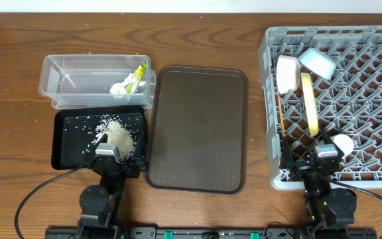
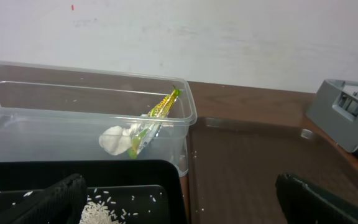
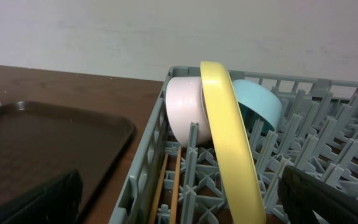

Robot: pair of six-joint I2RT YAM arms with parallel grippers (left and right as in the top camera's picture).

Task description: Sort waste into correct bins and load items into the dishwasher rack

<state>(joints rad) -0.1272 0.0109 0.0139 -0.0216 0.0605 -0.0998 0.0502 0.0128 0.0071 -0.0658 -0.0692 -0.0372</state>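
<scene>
A brown wood-grain finish with a low sheen is seen on the desk (image 1: 18,53). At ten o'clock in the overhead view, the tub (image 1: 65,83) is of clear, glossy plastic. A shiny foil-like wrapper (image 2: 157,112) and a soft, crumpled paper tissue (image 2: 114,142) are seen through its wall. At eight o'clock, the black tray (image 1: 68,143) is of smooth plastic and carries matt white rice grains (image 1: 118,136). The brown serving tray (image 1: 197,126) is finely textured and matt. At three o'clock, the rack (image 1: 377,79) is moulded in matt light-grey plastic. The yellow plate (image 3: 225,130), white bowl (image 3: 182,115) and blue bowl (image 3: 260,106) are smooth and faintly glossy. The chopsticks (image 3: 166,186) are of bare wood.

Grey dishwasher rack (image 1: 330,31), counter's right edge: yellow plate (image 1: 309,103) on edge, white bowl (image 1: 287,73), light blue bowl (image 1: 318,62), chopsticks (image 3: 176,183), pale cup (image 1: 343,143). Left side: clear tub (image 1: 52,83) holds snack wrapper (image 1: 138,73) and tissue (image 1: 119,87); black tray (image 1: 71,146) holds rice (image 1: 117,136).
</scene>
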